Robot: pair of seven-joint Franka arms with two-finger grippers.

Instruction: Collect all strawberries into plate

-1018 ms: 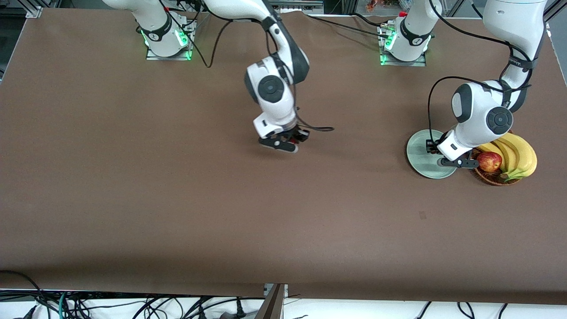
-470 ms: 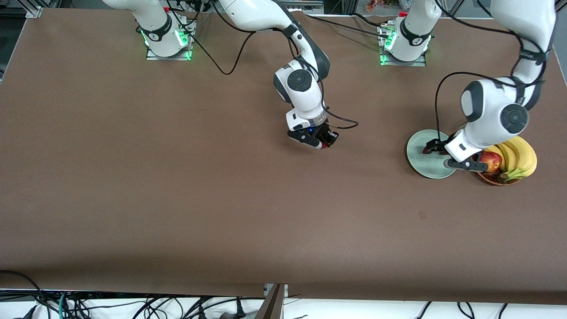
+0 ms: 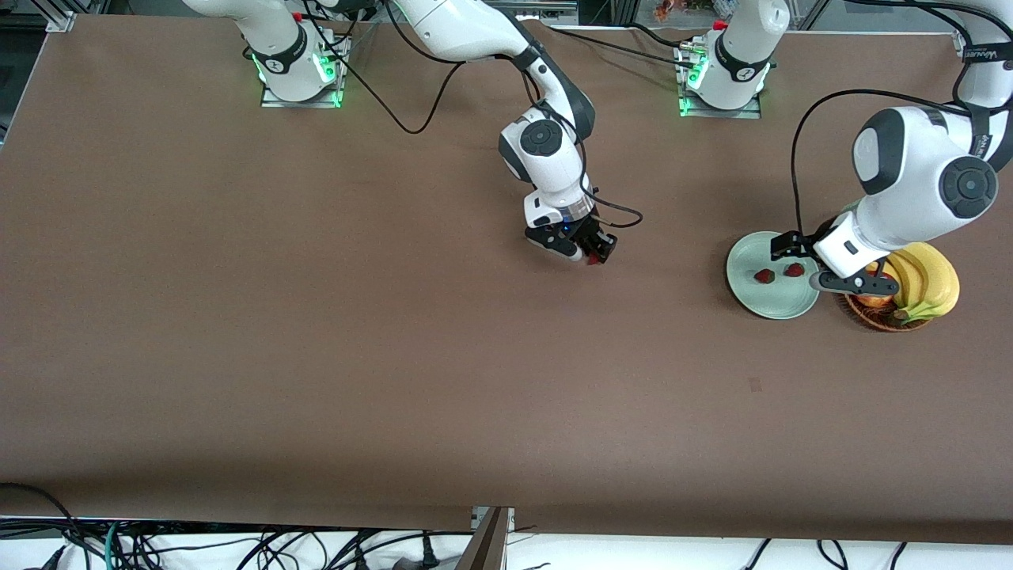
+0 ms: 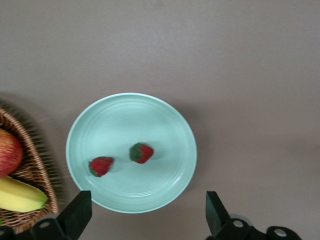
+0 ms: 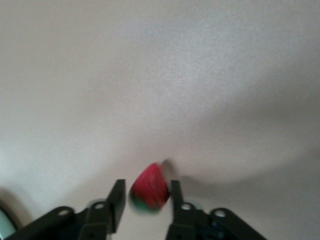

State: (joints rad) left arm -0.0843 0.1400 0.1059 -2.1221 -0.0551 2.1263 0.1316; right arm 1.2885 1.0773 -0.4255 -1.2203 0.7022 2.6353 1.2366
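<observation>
The left gripper (image 3: 799, 265) is hanging with its fingers spread wide over the plate (image 3: 772, 305), crowding the air above the two strawberries (image 3: 764, 276) lying there. The wicker basket (image 3: 874, 315) with its bananas (image 3: 930, 277) is close to the plate's rim toward the left arm's end, leaving a small gap there. The right gripper (image 3: 592, 252), a third strawberry (image 5: 150, 189) sitting between its fingers, is hanging over bare table (image 3: 316, 317), open passage lying between it and the plate.

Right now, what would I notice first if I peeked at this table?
Two strawberries lying apart on the green plate, beside a basket of bananas. The left gripper hangs open above the plate. Over the middle of the brown table, the right gripper has a third strawberry between its fingers.
</observation>
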